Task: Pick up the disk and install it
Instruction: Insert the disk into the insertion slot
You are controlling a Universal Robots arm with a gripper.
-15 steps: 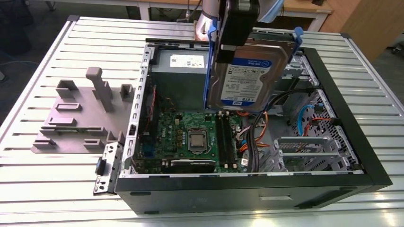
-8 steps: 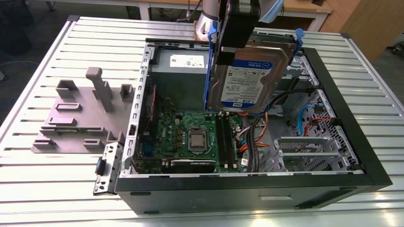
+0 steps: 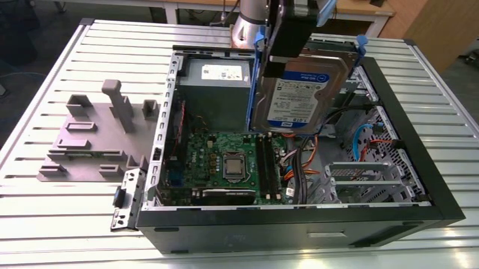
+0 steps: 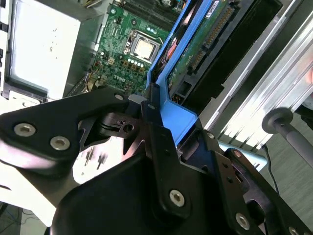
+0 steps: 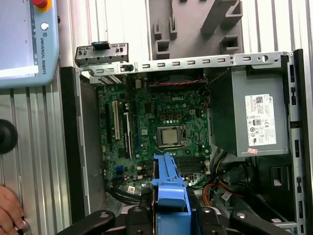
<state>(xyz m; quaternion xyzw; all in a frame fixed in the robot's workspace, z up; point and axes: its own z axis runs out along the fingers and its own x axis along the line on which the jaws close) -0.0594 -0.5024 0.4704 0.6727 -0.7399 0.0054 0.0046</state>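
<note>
The disk (image 3: 299,95) hangs directly below the gripper (image 3: 286,56), held on edge above the open computer case (image 3: 299,221) and apparently touching nothing else. Step in hand: transfer. Pick-up is complete; installation is not. Judged requirement: the blue rails (image 4: 178,115) must line up with a drive bay before seating. The arm points the gripper downward, fingers clamped on the disk.

disk (image 3: 299,95): silver drive, blue-and-white label, blue rails
pose: on edge, near upright
place: aloft over open computer case (image 3: 299,227)
</note>
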